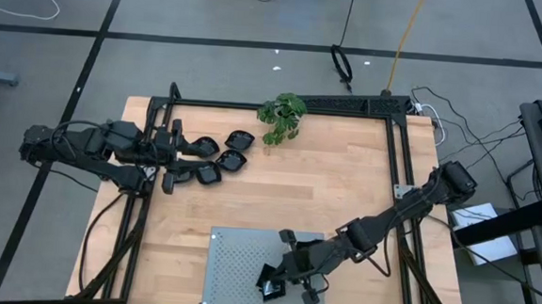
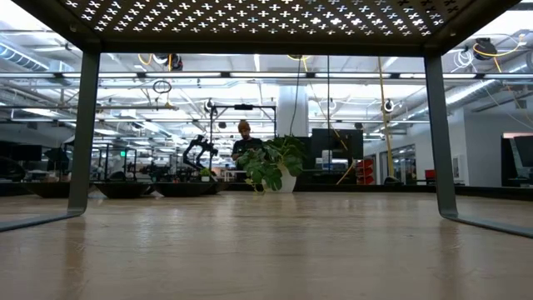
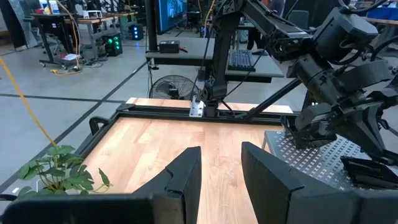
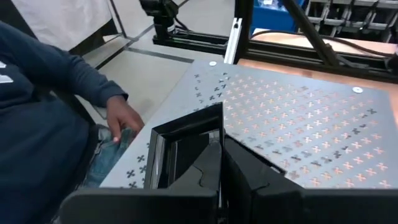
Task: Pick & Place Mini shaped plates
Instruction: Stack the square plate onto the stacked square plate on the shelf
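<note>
Seen from above, a wooden counter (image 1: 278, 185) fills the middle of the frame, ringed by a black frame. At lower centre the right gripper (image 1: 277, 283) is clenched on the rim of one square black plate (image 1: 270, 284), which sits tilted on its edge on a grey perforated panel (image 1: 236, 263); the right wrist view shows the same plate (image 4: 183, 146) standing up between the two dark fingers (image 4: 205, 171), which pinch its upper edge. At the left of the overhead frame the left gripper (image 1: 170, 146) lies among a cluster of plates (image 1: 219, 158); its jaws are parted, and it holds none. About five or six black plates can be counted in that cluster, just right of the gripper, overlapping so the exact count is unclear. The left wrist view shows its fingers (image 3: 186, 177) apart with bare wood between them. One green plant (image 1: 282, 118) stands at the counter's upper edge, centre. In the right wrist view, a person's hand (image 4: 124, 118) and dark blue sleeve show at the left, beside the panel. No brand or readable writing is visible.
</note>
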